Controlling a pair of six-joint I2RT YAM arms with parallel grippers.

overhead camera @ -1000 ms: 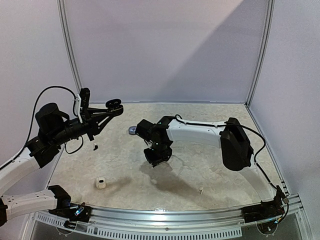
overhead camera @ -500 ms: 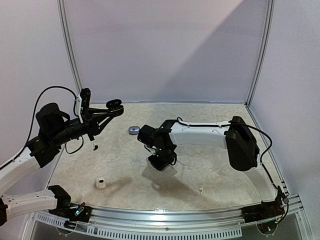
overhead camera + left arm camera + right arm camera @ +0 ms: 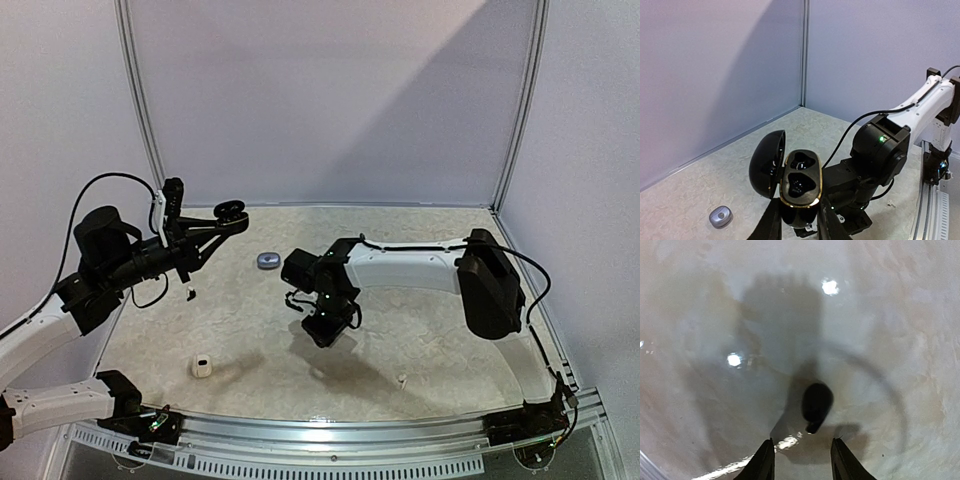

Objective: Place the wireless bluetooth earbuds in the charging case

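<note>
My left gripper (image 3: 226, 214) is shut on an open black charging case (image 3: 800, 179) with a gold rim, and holds it above the table's back left. In the left wrist view (image 3: 800, 222) the lid (image 3: 767, 164) hangs open to the left and both wells look empty. My right gripper (image 3: 330, 335) points down over the table's middle. In the right wrist view (image 3: 802, 460) its fingers (image 3: 764, 462) are open, and a black earbud (image 3: 816, 402) lies on the table just ahead of the tips, untouched. This bud is hidden under the gripper in the top view.
A small silvery-grey pebble-like case (image 3: 267, 260) lies at the back middle and also shows in the left wrist view (image 3: 720, 216). A small white case-like object (image 3: 202, 366) sits near the front left. A tiny white bud (image 3: 402, 379) lies front right. Walls enclose the table.
My right gripper has moved towards the near right. My left gripper with the case has stayed put.
</note>
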